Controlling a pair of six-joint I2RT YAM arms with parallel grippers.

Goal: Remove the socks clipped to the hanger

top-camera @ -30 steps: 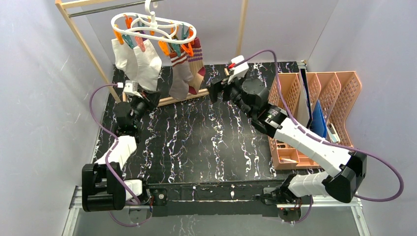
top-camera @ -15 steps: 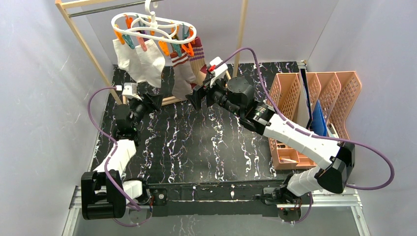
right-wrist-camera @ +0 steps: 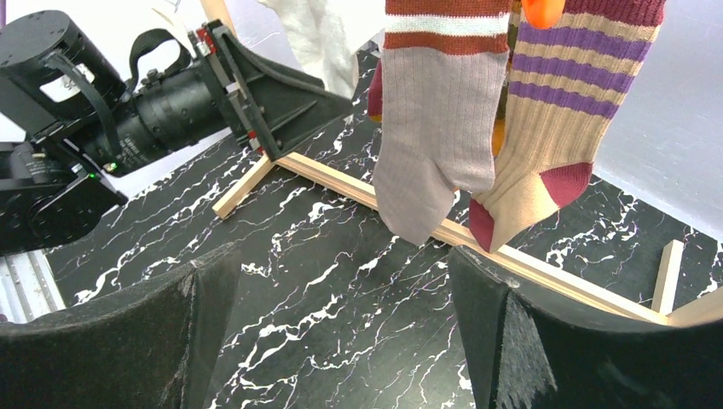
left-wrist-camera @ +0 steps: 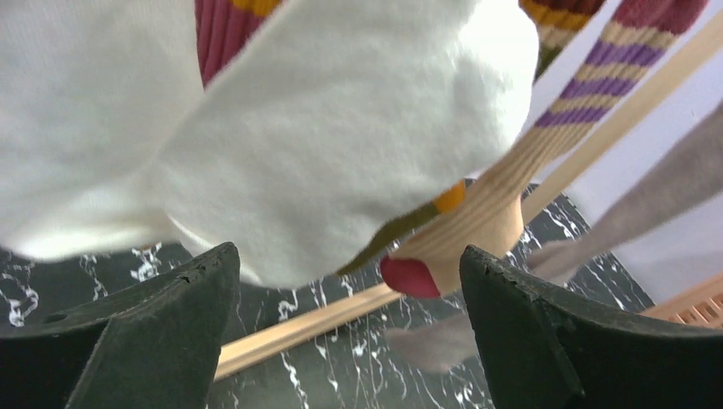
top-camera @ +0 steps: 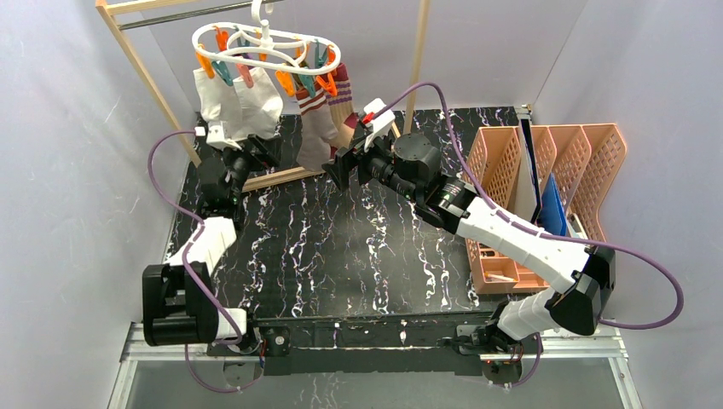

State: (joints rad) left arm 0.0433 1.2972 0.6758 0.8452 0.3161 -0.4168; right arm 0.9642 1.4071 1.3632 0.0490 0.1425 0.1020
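The white hanger [top-camera: 266, 43] hangs from the rack's rod with coloured pegs holding the socks. Two white socks [top-camera: 234, 106] dangle at its left. A grey sock [top-camera: 317, 136] with a maroon band and a tan, purple-striped sock [top-camera: 343, 102] dangle at its right. My left gripper [top-camera: 260, 153] is open just under a white sock's toe [left-wrist-camera: 341, 128], which hangs over the gap between the fingers [left-wrist-camera: 153, 332] without being pinched. My right gripper [top-camera: 337, 170] is open, low, in front of the grey sock [right-wrist-camera: 435, 128] and the striped sock [right-wrist-camera: 546, 128], apart from both.
The wooden rack's bottom rail [top-camera: 281, 177] lies on the black marbled table [top-camera: 358, 247] right behind both grippers, its posts [top-camera: 418, 51] rising at the back. Orange mesh baskets [top-camera: 546, 196] stand at the right. The left gripper's body [right-wrist-camera: 170, 111] is close to my right gripper.
My left gripper has opened and let go of the white sock, which has sprung back up. The right arm swung left toward the striped socks, then held still.
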